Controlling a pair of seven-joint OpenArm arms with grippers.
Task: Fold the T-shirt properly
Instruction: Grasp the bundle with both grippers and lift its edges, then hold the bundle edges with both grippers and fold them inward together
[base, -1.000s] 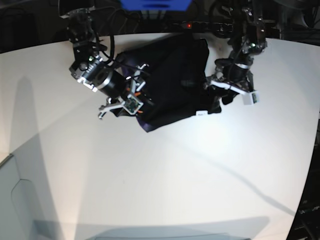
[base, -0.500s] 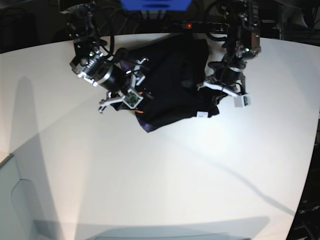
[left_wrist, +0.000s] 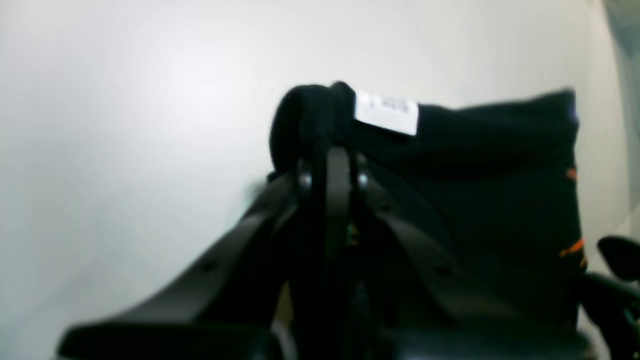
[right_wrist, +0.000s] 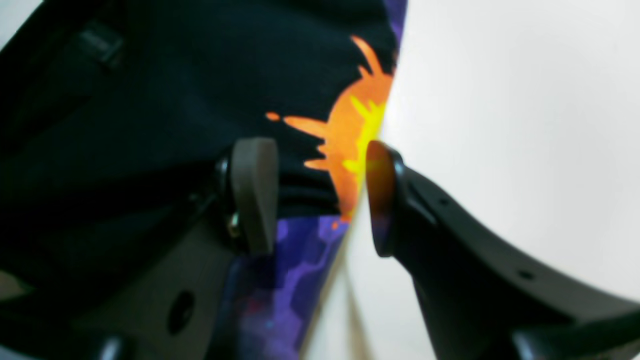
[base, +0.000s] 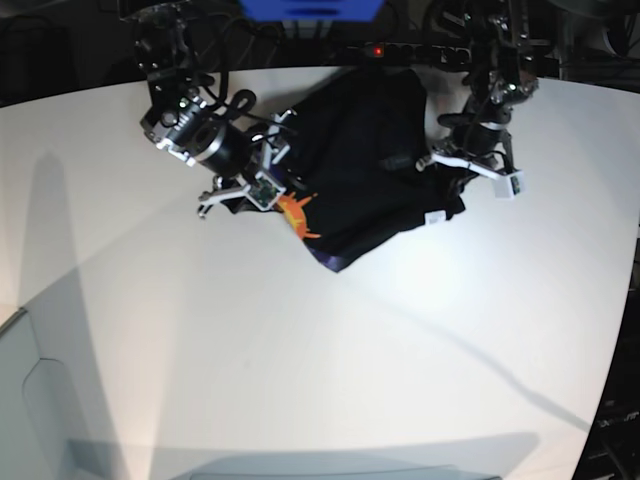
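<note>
The black T-shirt (base: 355, 150) lies bunched at the back middle of the white table (base: 300, 350). Its white label (base: 434, 218) sits at the right corner, and its orange-and-purple graphic (base: 297, 213) shows along the lower left edge. My left gripper (base: 446, 200) is shut on a bunch of black fabric (left_wrist: 310, 120) just beside the label (left_wrist: 387, 112). My right gripper (base: 280, 195) is open. Its fingers (right_wrist: 252, 195) stand on either side of the shirt's edge, where the orange graphic (right_wrist: 352, 132) meets purple print.
A blue object (base: 310, 8) and dark cables run along the table's back edge. A pale grey panel (base: 30, 400) stands at the lower left. The table's edge curves away at the right (base: 628, 300).
My left gripper has closed on the shirt next to the label. The shirt has been pulled a little to the right, and the orange graphic has come into view at its left edge.
</note>
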